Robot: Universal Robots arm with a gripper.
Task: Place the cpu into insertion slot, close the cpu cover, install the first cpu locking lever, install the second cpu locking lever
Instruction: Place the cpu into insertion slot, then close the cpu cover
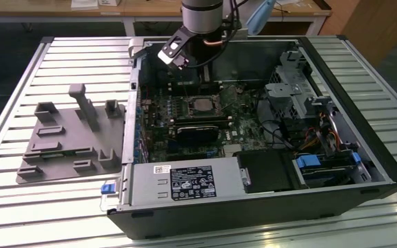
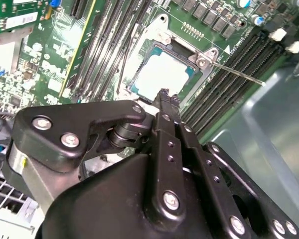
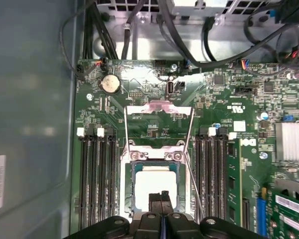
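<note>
The cpu (image 3: 154,185) lies flat in the insertion slot (image 3: 131,172), its pale silver top facing up; it also shows on the board in the exterior view (image 1: 200,103) and in the second wrist view (image 2: 162,74). The cpu cover (image 3: 159,106) stands swung open behind the socket, a thin silver frame. A thin locking lever (image 3: 190,149) runs along one side of the socket and sticks out free over the memory slots (image 2: 239,74). My gripper (image 3: 161,198) hovers just over the chip's near edge, its black fingers (image 2: 164,99) pressed together with nothing between them.
Long black memory slots (image 3: 97,184) flank the socket on both sides. Cables (image 3: 114,35) and the case wall (image 3: 30,124) lie close by. A black card (image 1: 198,132), a power supply (image 1: 184,183) and drive bays (image 1: 302,98) crowd the case. A grey fixture plate (image 1: 67,139) lies outside it.
</note>
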